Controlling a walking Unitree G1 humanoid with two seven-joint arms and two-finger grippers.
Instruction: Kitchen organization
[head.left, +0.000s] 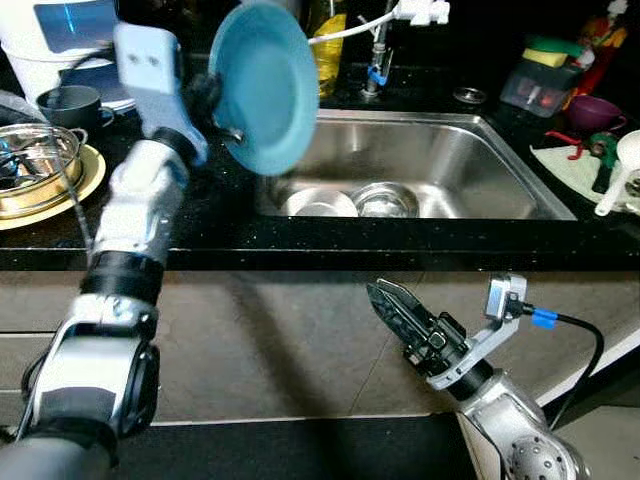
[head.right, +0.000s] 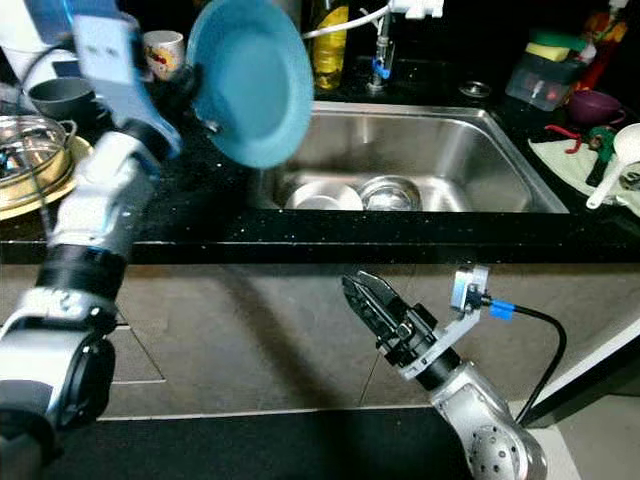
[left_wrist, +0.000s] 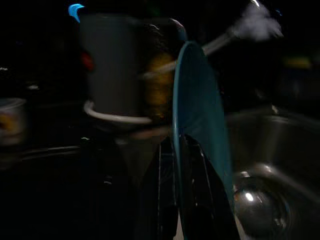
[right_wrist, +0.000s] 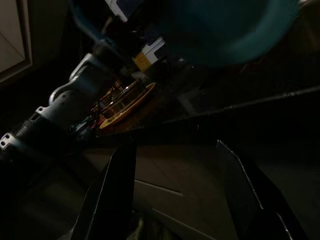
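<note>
A teal plate (head.left: 265, 88) is held up on edge over the black counter (head.left: 210, 215), its rim overlapping the sink's 9 o'clock corner, face turned toward the basin. The left gripper (head.left: 222, 128) pinches the plate's lower rim at about 7 o'clock; in the left wrist view its 2 black fingers (left_wrist: 200, 200) are closed on either side of the thin rim. Directly below and toward 3 o'clock of the plate lies the steel sink (head.left: 470, 165), with 2 bowls in its near-left part: a white one (head.left: 320, 203) and a steel one (head.left: 385, 198) just beside it. Behind the plate at 12 o'clock stand a yellow bottle (head.left: 328, 50) and the tap (head.left: 378, 60) with a white hose. At 9 o'clock of the plate, past the silver arm, a dark mug (head.left: 72, 105) sits on the counter, and nearer the edge a steel pot (head.left: 35, 160) rests on a yellow plate (head.left: 60, 195). Well apart at 3 o'clock, beyond the sink, are a clear container with sponges (head.left: 540, 80), a purple cup (head.left: 595, 110) and a white ladle (head.left: 620, 170) on a mat. The right gripper (head.left: 400, 310) hangs low before the cabinet front (head.left: 260, 340), below the counter edge at 5 o'clock of the plate; its fingers stand spread apart with nothing between them.
</note>
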